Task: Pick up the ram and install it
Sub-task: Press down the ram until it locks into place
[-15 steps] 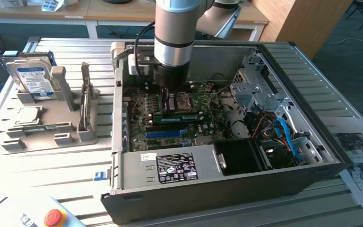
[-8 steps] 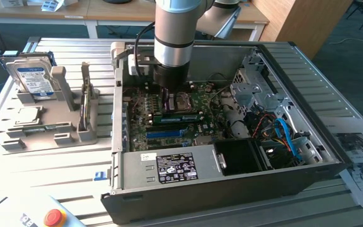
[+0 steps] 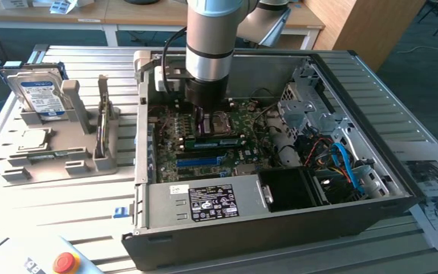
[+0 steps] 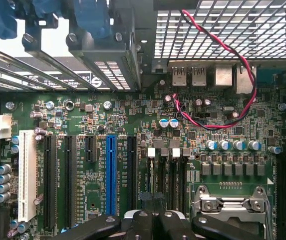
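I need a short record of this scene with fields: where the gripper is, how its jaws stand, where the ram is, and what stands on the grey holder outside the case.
position: the gripper is low inside the open computer case, over the motherboard
jaws: shut; nothing visible between them
ram: probably the long green stick on the motherboard beside the processor socket, close to the gripper; whether it is seated cannot be told
outside the case: the grey holder, on the exterior view's left, carries a hard drive and a square chip
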`<act>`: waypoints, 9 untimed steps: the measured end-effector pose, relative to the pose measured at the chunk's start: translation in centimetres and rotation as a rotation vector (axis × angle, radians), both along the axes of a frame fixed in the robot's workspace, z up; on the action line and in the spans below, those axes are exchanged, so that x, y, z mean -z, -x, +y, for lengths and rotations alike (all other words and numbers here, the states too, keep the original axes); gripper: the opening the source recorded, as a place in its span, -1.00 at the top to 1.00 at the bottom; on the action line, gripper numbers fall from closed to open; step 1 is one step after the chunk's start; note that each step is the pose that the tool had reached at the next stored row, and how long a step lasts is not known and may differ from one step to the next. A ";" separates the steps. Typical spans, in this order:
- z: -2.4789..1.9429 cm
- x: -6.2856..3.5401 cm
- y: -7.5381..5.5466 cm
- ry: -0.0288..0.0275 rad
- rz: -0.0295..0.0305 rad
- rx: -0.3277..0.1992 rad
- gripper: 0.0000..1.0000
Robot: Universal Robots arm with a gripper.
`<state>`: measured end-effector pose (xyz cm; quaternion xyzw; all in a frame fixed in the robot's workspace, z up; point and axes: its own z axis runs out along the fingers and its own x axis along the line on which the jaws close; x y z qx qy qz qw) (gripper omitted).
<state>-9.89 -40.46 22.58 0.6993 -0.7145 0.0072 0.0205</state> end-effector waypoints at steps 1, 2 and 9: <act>0.00 0.00 0.0 0.0000 0.0000 0.000 0.80; 0.00 0.00 0.0 -0.0001 0.0000 0.000 0.80; -0.02 0.09 0.0 0.0000 0.0000 0.000 0.80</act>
